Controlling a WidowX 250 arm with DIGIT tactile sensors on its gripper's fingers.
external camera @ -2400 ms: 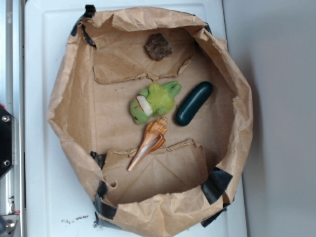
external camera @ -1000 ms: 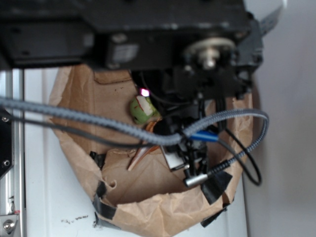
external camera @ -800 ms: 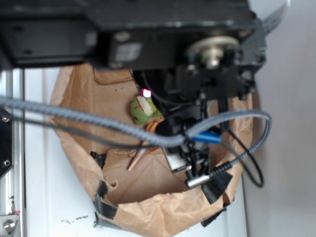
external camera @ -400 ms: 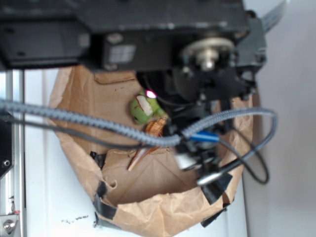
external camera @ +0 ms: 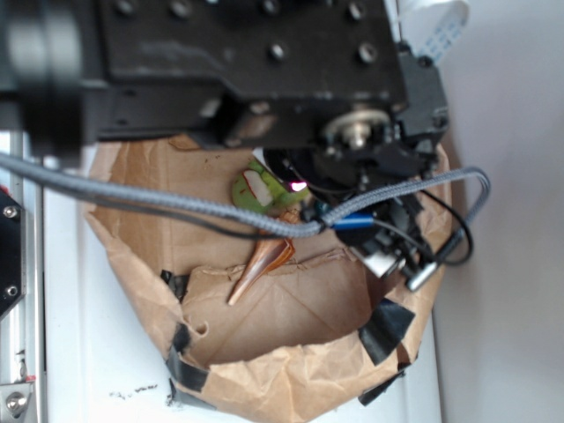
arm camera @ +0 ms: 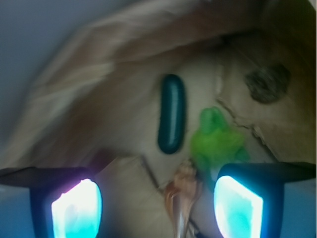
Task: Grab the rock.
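- I see a tray (external camera: 132, 220) of crumpled brown paper, matt and creased, patched with black tape (external camera: 386, 328) at its corners.
- The rock (arm camera: 267, 83) looks dark brown, rough and dull.
- A dark green oblong piece (arm camera: 171, 113) looks smooth and glossy.
- The green toy (arm camera: 215, 141) looks fuzzy, like plush cloth.
- The seashell (external camera: 261, 267) is orange-tan, ridged, faintly shiny.
- My arm (external camera: 238, 62) is black, matt, with a braided grey cable (external camera: 159, 196).

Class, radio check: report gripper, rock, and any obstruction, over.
Gripper open, empty, above the bag floor. Small dark brown rough rock untouched, far corner. Green plush toy and orange spiral seashell lie between.
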